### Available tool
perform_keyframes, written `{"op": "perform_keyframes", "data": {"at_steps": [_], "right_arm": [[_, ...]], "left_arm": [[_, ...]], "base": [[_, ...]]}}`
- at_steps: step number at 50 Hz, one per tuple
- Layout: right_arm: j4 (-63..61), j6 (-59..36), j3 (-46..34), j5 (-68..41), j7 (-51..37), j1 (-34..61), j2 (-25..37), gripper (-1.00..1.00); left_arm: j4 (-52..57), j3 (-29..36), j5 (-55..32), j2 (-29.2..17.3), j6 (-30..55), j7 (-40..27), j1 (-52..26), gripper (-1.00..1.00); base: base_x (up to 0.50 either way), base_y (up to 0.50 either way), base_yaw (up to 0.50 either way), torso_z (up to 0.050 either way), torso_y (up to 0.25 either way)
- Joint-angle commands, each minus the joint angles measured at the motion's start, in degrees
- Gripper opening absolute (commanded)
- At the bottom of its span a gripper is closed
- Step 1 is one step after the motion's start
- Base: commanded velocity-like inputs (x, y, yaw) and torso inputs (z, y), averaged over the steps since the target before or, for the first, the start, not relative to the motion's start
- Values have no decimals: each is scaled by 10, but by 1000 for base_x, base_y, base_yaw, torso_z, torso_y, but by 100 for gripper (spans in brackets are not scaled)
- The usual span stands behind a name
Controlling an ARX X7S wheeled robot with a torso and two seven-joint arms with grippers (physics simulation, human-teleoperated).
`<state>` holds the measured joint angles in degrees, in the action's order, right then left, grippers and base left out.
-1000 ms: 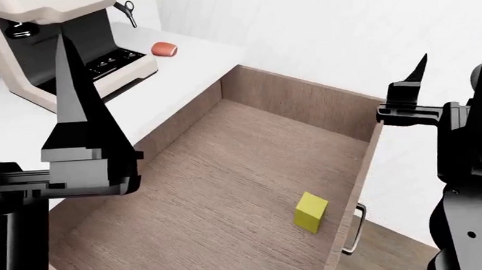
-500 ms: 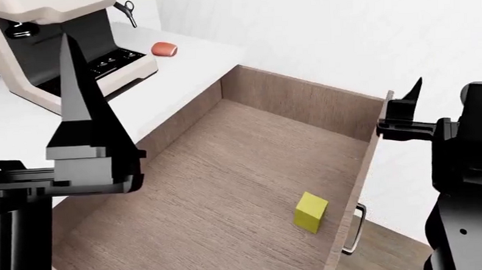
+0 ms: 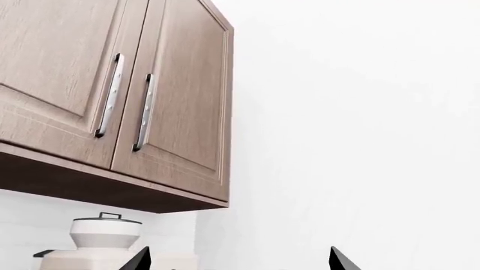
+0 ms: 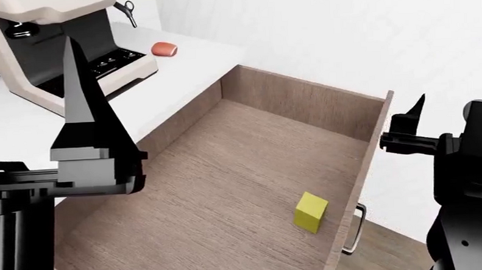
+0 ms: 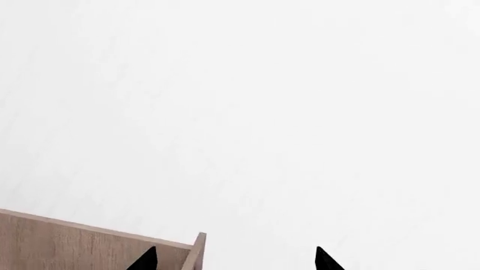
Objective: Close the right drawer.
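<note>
The right drawer [image 4: 226,166] is pulled wide open in the head view, a brown wood-grain box with its front panel [image 4: 371,166] at the right and a metal bar handle [image 4: 355,227]. A yellow cube [image 4: 311,212] lies inside near the front panel. My right gripper [image 4: 411,124] is open beside the far end of the front panel, on its outer side. In the right wrist view the panel's top corner [image 5: 197,250] stands between the open fingertips of my right gripper [image 5: 234,260]. My left gripper [image 4: 80,81] is open, points upward over the counter and holds nothing; it also shows in the left wrist view [image 3: 238,261].
A cream coffee machine [image 4: 58,39] and a small red object [image 4: 164,49] stand on the white counter [image 4: 165,83] left of the drawer. Wood wall cabinets [image 3: 112,95] hang above. White wall lies behind the drawer.
My right gripper has dropped lower, down to the level of the drawer front's top edge. The left arm has barely shifted. The drawer has not moved.
</note>
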<state>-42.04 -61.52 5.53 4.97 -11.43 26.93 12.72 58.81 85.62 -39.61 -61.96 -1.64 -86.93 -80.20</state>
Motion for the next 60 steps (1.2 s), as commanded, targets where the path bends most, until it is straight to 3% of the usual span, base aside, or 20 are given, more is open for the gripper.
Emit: {"op": "perform_keyframes", "data": {"at_steps": [1,18,34,60], "right_arm": [[-28,-5,27,-1,-4,-44,-2,100],[-39,-10,43,-2,-11,-62,-7,100],[56,82,83,-26,-11,-92,-20,100],[79,83,91,-38,-25,-94,-31,100]], "left_arm": [[-2,-2,2,0,-2,1,7,100],[-2,-9,0,3,2,4,10,100],[-1,-13,-6,9,9,5,8,100],[-6,-15,8,9,4,9,27,100]], "base": [[0,0,0,0,0],[0,0,0,0,0],[0,0,0,0,0],[0,0,0,0,0]]}}
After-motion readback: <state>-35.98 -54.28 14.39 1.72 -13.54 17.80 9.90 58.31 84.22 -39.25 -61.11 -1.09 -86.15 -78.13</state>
